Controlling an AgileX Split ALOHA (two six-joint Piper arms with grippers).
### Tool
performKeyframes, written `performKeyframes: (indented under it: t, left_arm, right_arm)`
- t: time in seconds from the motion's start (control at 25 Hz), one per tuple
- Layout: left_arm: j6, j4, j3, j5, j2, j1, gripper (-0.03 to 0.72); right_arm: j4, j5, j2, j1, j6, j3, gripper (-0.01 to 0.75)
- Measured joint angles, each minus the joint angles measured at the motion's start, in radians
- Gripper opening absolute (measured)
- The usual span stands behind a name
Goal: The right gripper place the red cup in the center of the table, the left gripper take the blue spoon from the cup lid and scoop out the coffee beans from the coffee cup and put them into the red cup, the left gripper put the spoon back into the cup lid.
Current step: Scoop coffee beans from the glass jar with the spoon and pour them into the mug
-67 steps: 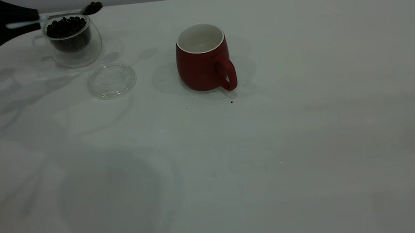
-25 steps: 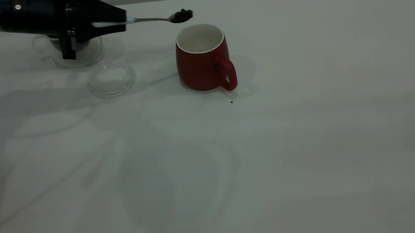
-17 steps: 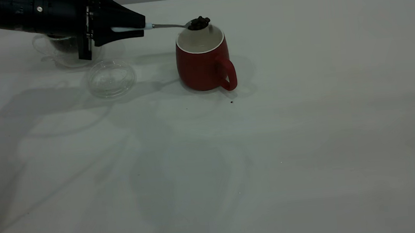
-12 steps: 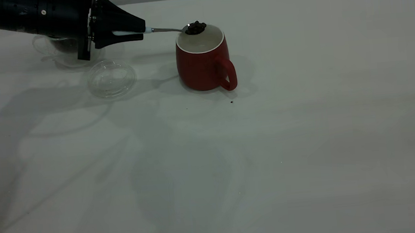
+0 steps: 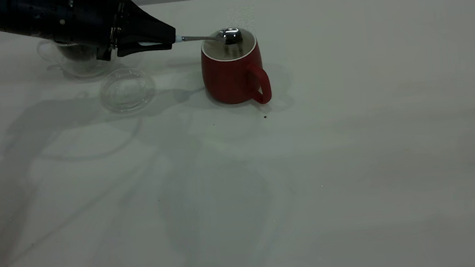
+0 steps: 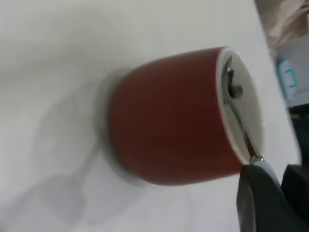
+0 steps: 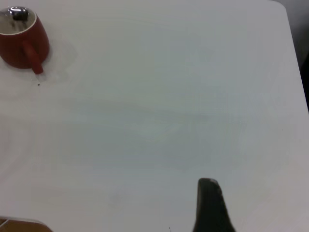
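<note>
The red cup (image 5: pixel 232 73) stands upright near the middle of the table (image 5: pixel 350 141), with its handle to the right and partly toward the camera. My left gripper (image 5: pixel 170 39) reaches in from the left and is shut on the blue spoon (image 5: pixel 199 38) by its pale handle. The spoon's metal bowl is turned back-up over the cup's mouth, and no coffee beans show on it. The left wrist view shows the red cup (image 6: pixel 169 125), the spoon (image 6: pixel 239 116) inside its rim and the left gripper (image 6: pixel 277 188). The cup lid (image 5: pixel 127 90) lies bare to the left. The glass coffee cup (image 5: pixel 52 55) is mostly hidden behind the arm.
My right gripper (image 7: pixel 208 205) is parked away from the work and is out of the exterior view. Its wrist view shows the red cup (image 7: pixel 19 46) far off. A tiny dark speck (image 5: pixel 265 116) lies in front of the red cup.
The left gripper carried the loaded spoon rightward from the coffee cup to the red cup, lowered it and rolled it over. The beans no longer sit on the spoon.
</note>
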Motion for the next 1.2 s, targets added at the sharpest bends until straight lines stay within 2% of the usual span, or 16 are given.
performKeyframes:
  t: [0.2, 0.72, 1.0, 1.2]
  left_arm:
    - [0.100, -0.008, 0.000, -0.032, 0.000, 0.000, 0.114]
    - [0.215, -0.016, 0.000, -0.059, -0.062, 0.000, 0.114]
    - [0.213, -0.021, 0.000, -0.072, -0.084, 0.000, 0.114]
    - [0.143, -0.022, 0.000, -0.071, -0.084, 0.003, 0.114]
  right_arm:
    - [0.000, 0.000, 0.000, 0.000, 0.000, 0.000, 0.520]
    - [0.000, 0.000, 0.000, 0.000, 0.000, 0.000, 0.520]
    - [0.000, 0.000, 0.000, 0.000, 0.000, 0.000, 0.520]
    - [0.000, 0.000, 0.000, 0.000, 0.000, 0.000, 0.520]
